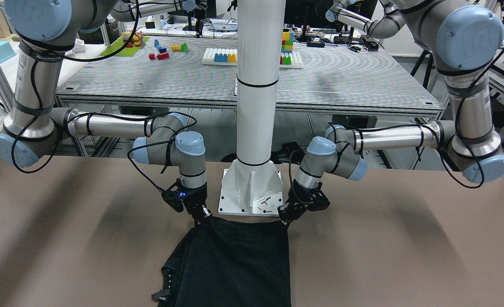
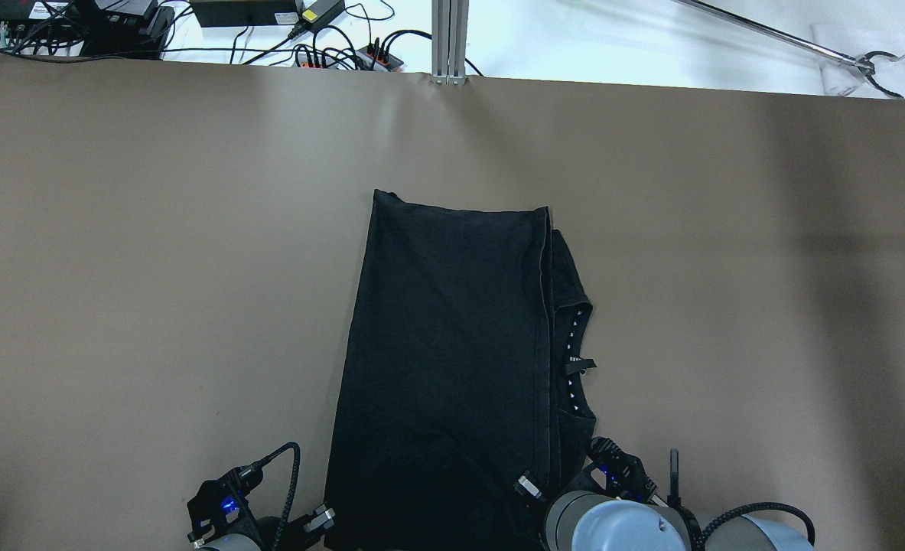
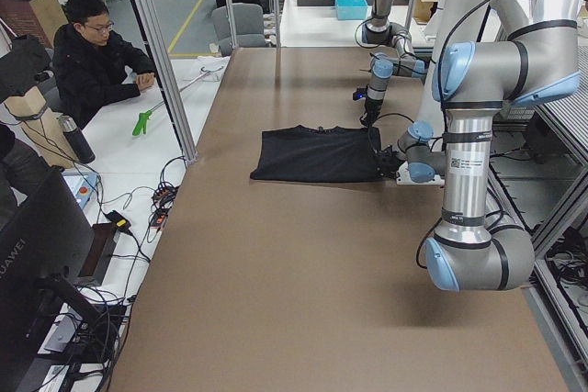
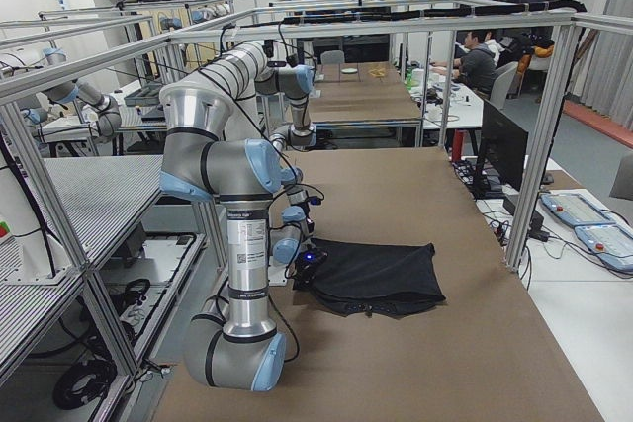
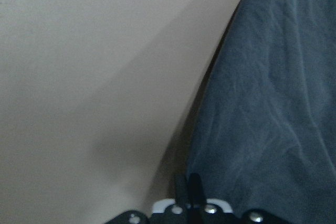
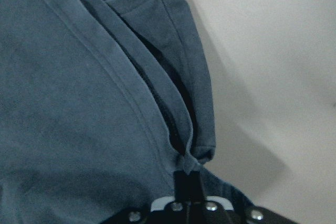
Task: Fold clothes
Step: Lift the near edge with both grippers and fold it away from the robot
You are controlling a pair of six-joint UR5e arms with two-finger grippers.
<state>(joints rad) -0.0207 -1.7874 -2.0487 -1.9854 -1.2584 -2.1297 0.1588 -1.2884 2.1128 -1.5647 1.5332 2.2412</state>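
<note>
Overhead exterior, cut off: both arms leave at the bottom edge, so only the tips of the left gripper [image 2: 323,520] and right gripper [image 2: 527,484] show, and the near end of the clothes [image 2: 452,344] runs out of frame
Front-facing view, cut off: the far end of the clothes drops below the frame
Hidden: the layers under the top fold; only a strip with the neckband [image 2: 572,348] peeks out on the robot's right
Clothes, place: on the table [image 2: 154,268], lengthwise away from the robot, near end just in front of the white pillar [image 1: 258,85] base, stretched between the two grippers
Left gripper: fingers [image 5: 189,184] pressed together at the near left corner; dim view, the fabric edge meets them
Right gripper: fingers [image 6: 188,182] pinched on the near right corner, where the hems bunch
Fabric: thin, matt black, soft, shallow creases, stitched hem, narrower at the far end
Neckband: curved, with small white marks too small to read
Table: smooth matt brown
Pillar: glossy white tube on a flared, bolted foot
</note>
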